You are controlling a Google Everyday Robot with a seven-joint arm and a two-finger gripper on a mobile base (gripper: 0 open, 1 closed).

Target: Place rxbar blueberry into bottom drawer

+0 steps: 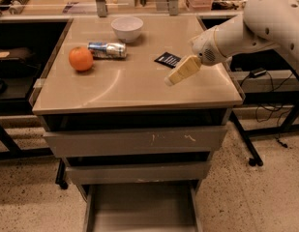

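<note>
Camera view: gripper hangs just short of the bar

Camera view, and the gripper (170, 80) hovers low over the right side of the cabinet top (129, 88), angled down to the left. Its fingers are spread wide. The rxbar blueberry (167, 59) lies flat on the top just beside the gripper, on its far side, and nothing grips it. Over on the left sit an orange (81, 58), a silver-blue can (107, 49) on its side and a white bowl (127, 28). Down below, the bottom drawer (139, 211) is pulled out, its grey floor showing.
</note>
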